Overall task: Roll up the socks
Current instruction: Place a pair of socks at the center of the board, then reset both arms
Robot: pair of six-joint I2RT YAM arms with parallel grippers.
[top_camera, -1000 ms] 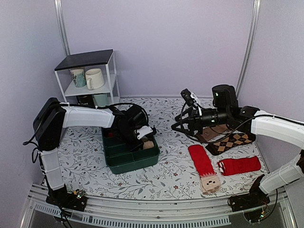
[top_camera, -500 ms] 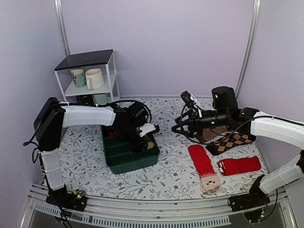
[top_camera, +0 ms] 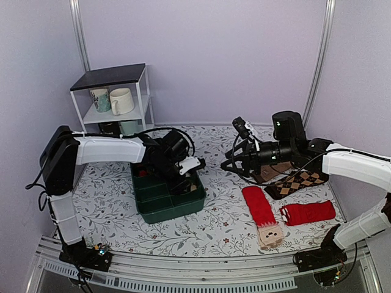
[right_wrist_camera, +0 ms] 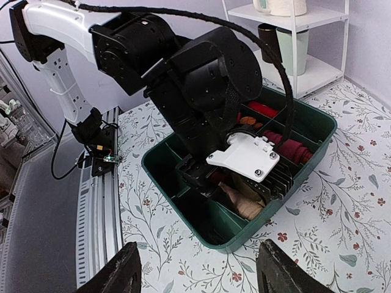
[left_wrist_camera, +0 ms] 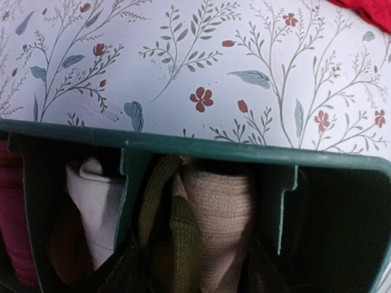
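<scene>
- Left arm: the upper link rises from the base at 7 o'clock, the forearm runs level toward 3 o'clock, and the wrist bends down over the green divided bin (top_camera: 165,210).
- Left gripper (top_camera: 183,180): the tip is inside the compartment just behind the bin's 4 o'clock corner one. The jaws are apart and straddle the socks (left_wrist_camera: 214,213). I can't tell if the pads touch.
- Socks: a tan rolled bundle with an olive band, standing in that compartment. Other rolls sit in the neighbouring slots.
- Right arm: the elbow is up and the forearm points toward 9 o'clock, above the table and well apart from the bin.
- Right gripper (right_wrist_camera: 201,256): the jaws are spread wide with nothing between them, facing the bin.
</scene>
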